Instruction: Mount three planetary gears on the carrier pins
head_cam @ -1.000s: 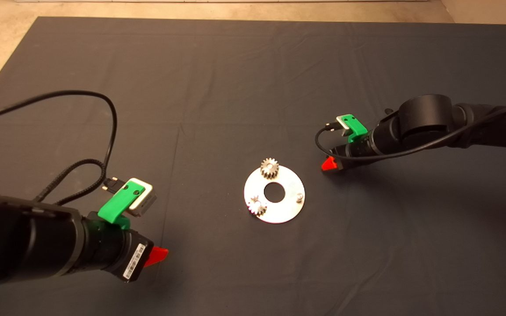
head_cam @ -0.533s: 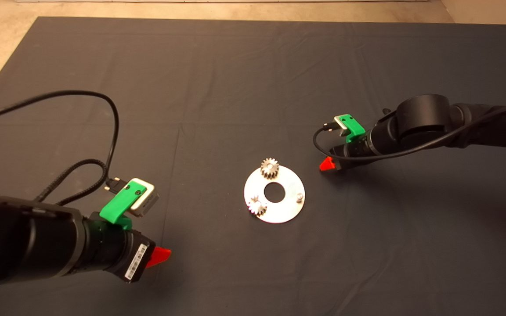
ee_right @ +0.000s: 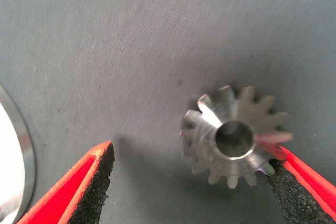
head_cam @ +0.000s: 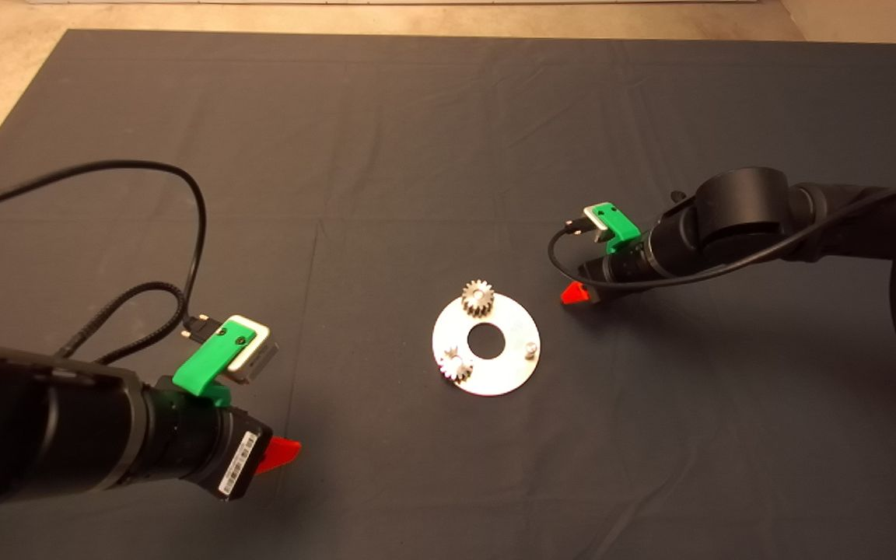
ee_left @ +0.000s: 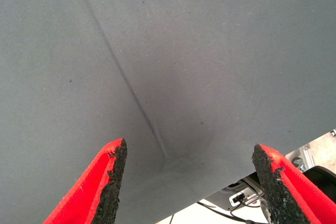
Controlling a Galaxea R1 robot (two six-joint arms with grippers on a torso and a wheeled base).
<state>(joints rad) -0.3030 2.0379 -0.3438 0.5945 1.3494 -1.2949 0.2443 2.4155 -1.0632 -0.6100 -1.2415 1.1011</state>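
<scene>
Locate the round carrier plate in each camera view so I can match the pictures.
Head view: the round carrier plate lies on the mat at the picture's middle, two gears seated on it, one pin bare.
Left wrist view: not in it; only mat between the left gripper fingers.
Right wrist view: just its curved silver edge shows at the picture's side, beyond the right gripper.
Shared landmark: the plate's rim, seen in the head and right wrist views.

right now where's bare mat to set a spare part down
The far half of the mat, beyond the round plate, is bare, as is the near strip below it. It is crowded around the plate, where the right hand straddles the loose gear.
</scene>
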